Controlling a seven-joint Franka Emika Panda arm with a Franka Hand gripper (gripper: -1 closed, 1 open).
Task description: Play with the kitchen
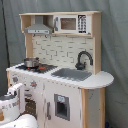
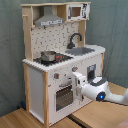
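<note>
Standing on the wooden tabletop [image 2: 95, 120], toy kitchen [image 2: 60, 60] with small pot [image 2: 48, 56] on its hob, claw [image 2: 78, 80] close against the oven front, opening impossible to tell.

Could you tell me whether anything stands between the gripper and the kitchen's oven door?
Nothing visible does. In the second exterior view the gripper sits right at the kitchen front, beside the oven door, with no object between them. The pot stands up on the hob, out of the way.
</note>
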